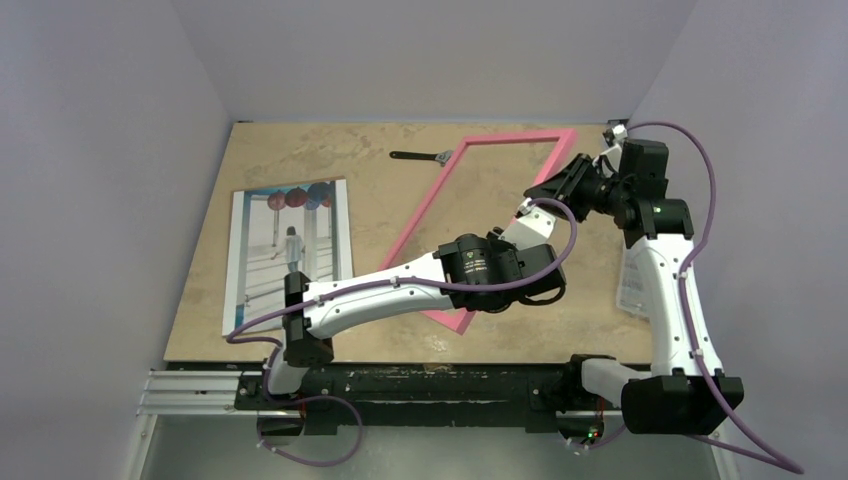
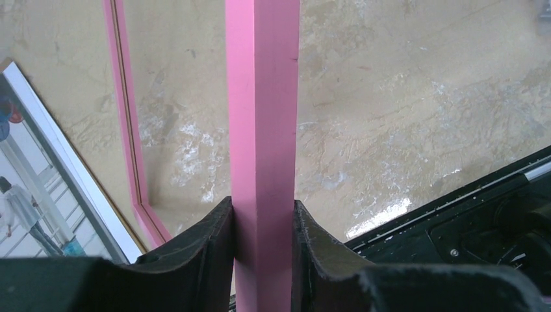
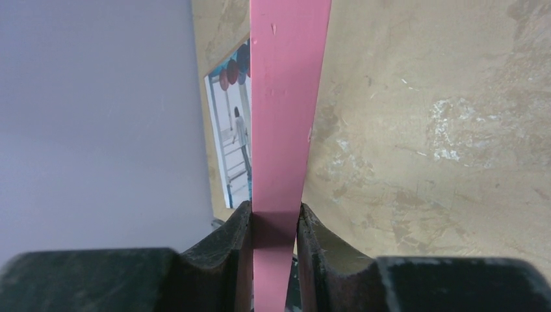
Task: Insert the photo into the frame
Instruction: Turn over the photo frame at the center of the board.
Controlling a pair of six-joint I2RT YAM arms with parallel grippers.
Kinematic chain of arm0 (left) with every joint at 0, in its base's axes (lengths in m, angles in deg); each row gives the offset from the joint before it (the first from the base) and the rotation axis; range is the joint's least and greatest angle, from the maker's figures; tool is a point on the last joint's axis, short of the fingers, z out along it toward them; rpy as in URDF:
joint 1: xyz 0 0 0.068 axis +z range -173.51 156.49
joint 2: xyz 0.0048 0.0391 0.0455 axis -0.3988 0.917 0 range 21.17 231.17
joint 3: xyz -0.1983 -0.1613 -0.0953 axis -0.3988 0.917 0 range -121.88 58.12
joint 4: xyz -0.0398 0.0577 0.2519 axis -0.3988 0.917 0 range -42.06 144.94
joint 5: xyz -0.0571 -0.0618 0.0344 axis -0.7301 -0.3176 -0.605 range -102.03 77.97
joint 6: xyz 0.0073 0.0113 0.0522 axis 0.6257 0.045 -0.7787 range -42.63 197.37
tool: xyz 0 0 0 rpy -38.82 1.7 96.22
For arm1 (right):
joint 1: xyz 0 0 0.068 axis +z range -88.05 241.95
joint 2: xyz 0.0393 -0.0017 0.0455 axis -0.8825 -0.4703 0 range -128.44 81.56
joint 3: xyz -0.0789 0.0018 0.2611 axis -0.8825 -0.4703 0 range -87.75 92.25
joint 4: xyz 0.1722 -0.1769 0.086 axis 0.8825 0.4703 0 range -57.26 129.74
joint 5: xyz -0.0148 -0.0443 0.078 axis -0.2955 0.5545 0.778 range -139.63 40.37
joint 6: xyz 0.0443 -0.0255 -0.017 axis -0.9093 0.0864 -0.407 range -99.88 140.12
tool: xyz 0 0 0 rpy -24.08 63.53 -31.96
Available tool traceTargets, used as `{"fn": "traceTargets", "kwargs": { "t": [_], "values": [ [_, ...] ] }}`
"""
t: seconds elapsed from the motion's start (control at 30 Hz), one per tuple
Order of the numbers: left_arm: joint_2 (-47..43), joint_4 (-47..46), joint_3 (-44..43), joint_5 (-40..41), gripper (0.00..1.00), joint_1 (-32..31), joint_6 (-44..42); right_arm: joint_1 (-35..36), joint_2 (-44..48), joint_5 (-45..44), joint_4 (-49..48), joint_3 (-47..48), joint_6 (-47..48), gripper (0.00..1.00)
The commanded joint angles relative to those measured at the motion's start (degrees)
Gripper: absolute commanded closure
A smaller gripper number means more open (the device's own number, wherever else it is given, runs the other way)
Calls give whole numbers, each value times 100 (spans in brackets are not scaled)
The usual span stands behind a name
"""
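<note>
The pink frame [image 1: 430, 200] is held tilted above the table, its near corner low by the front edge. My left gripper [image 1: 515, 240] is shut on the frame's right-hand bar, and in the left wrist view both fingers [image 2: 217, 234] press the pink bar [image 2: 263, 117]. My right gripper [image 1: 550, 190] grips the same bar farther back, its jaws closed on the pink strip [image 3: 286, 97]. The photo [image 1: 290, 250] lies face up on the table's left side, apart from the frame, and shows as the photo [image 2: 32, 208] and photo [image 3: 234, 143] in the wrist views.
A black tool [image 1: 420, 155] lies near the back of the table behind the frame. A clear plastic box sits at the right edge beside the right arm. A black rail [image 1: 430, 385] runs along the near edge. Walls close in on three sides.
</note>
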Motion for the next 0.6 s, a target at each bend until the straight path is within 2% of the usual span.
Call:
{"fn": "traceTargets", "kwargs": {
  "t": [0.0,0.13,0.23,0.37,0.57],
  "values": [
    [-261,327,-137,448,100,45,62,-2,237,743,-824,-96,123,70],
    [-522,128,69,371,100,50,90,-11,378,945,-1080,-233,-25,39],
    [-784,-88,255,262,100,54,90,-11,484,942,-1100,-242,-39,27],
    [-1079,-350,456,92,100,54,82,-11,616,1000,-1136,-249,-30,19],
    [-1758,-1028,1020,-262,100,99,141,-11,834,1056,-1276,-265,-149,17]
  ]
}}
